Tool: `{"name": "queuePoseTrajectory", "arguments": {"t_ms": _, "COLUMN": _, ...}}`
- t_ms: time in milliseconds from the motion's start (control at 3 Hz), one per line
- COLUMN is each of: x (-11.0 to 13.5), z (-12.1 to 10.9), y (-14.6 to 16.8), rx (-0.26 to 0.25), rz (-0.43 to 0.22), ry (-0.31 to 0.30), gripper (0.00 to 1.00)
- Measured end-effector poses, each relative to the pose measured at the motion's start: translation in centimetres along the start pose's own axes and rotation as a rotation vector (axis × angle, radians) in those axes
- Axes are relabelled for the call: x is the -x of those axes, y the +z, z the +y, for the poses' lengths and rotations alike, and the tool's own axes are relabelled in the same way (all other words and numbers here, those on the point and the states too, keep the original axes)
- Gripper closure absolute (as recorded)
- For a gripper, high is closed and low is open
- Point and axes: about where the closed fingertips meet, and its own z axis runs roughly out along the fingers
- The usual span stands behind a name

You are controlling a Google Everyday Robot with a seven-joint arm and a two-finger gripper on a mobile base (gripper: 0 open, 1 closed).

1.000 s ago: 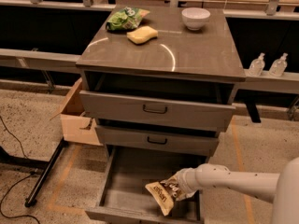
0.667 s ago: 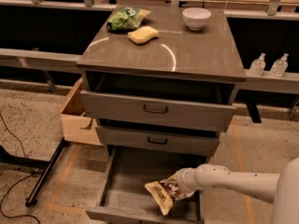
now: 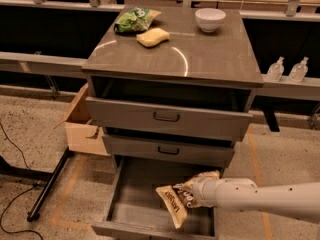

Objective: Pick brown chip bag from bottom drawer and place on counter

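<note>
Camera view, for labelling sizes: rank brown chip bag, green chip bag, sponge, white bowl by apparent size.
Largest: brown chip bag (nearest, in the gripper over the bottom drawer)
green chip bag
sponge and bowl look alike

Counter [image 3: 215,59], green chip bag [image 3: 134,20], sponge [image 3: 152,37], bowl [image 3: 210,19]

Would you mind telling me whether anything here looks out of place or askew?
The brown chip bag is held tilted over the bottom drawer, in the gripper near the drawer's right wall. The top drawer and middle drawer stand partly open. Nothing looks spilled or damaged.
</note>
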Motion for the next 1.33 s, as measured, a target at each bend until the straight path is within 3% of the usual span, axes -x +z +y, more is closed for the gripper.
{"name": "queuePoseTrajectory", "arguments": {"t_ms": 333, "x": 2.8, "z": -3.6, "y": -5.0, "rx": -0.094, "rz": 0.047, "ry": -0.035, "gripper": 1.0}}
{"name": "queuePoseTrajectory", "arguments": {"t_ms": 667, "x": 8.3, "z": -4.2, "y": -9.4, "rx": -0.093, "rz": 0.034, "ry": -0.053, "gripper": 1.0}}
{"name": "queuePoseTrajectory", "arguments": {"t_ms": 1000, "x": 10.1, "z": -5.4, "y": -12.0, "rx": -0.096, "rz": 0.049, "ry": -0.109, "gripper": 1.0}}
{"name": "queuePoseTrajectory", "arguments": {"t_ms": 1333, "x": 10.0, "z": -6.8, "y": -12.7, "rx": -0.113, "rz": 0.059, "ry": -0.115, "gripper": 1.0}}
